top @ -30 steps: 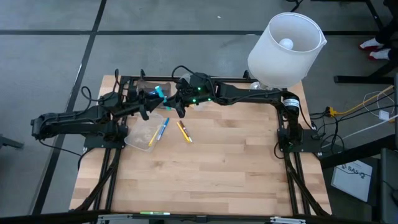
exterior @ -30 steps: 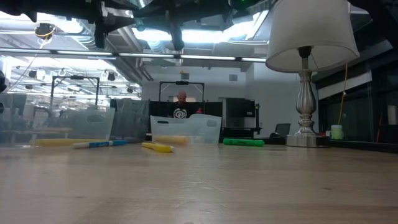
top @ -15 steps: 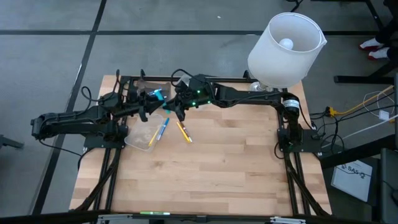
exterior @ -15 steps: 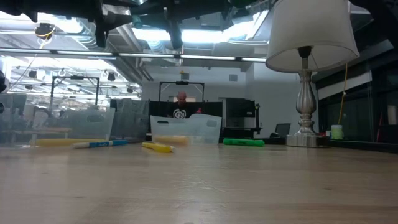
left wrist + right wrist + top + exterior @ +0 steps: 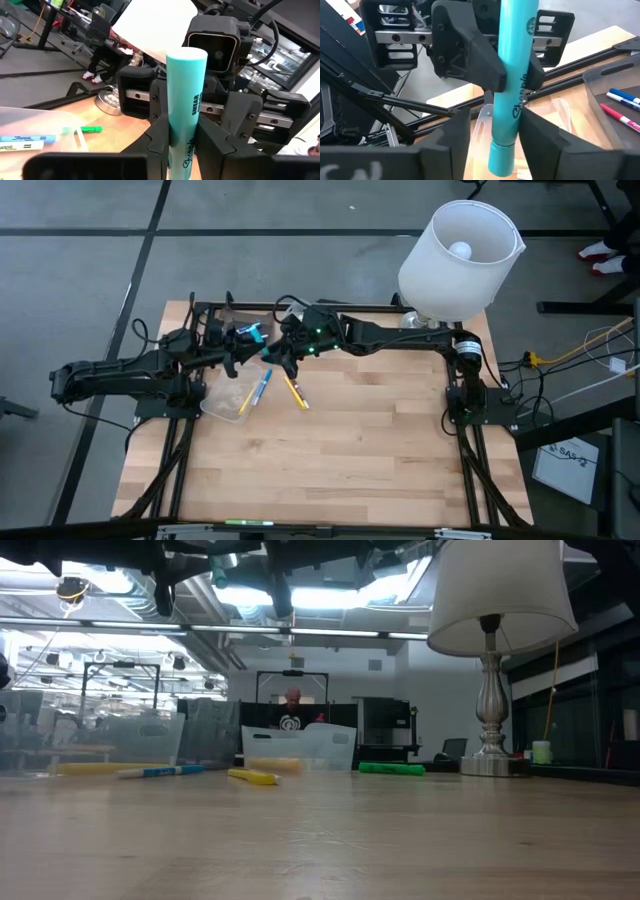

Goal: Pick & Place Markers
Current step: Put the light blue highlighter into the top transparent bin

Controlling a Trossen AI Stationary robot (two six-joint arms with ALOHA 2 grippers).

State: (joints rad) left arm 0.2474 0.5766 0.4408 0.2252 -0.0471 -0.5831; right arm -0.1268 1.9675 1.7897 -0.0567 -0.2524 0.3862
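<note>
Left pincer [image 5: 182,142] clamping teal marker [image 5: 186,100], right pincer [image 5: 492,132] apparently loosened around it

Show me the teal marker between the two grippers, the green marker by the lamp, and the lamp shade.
teal marker [image 5: 186,95]: left wrist view, middle of its barrel.
green marker [image 5: 391,769]: low view, middle of its body.
lamp shade [image 5: 455,265]: high view, its white outer wall.
</note>
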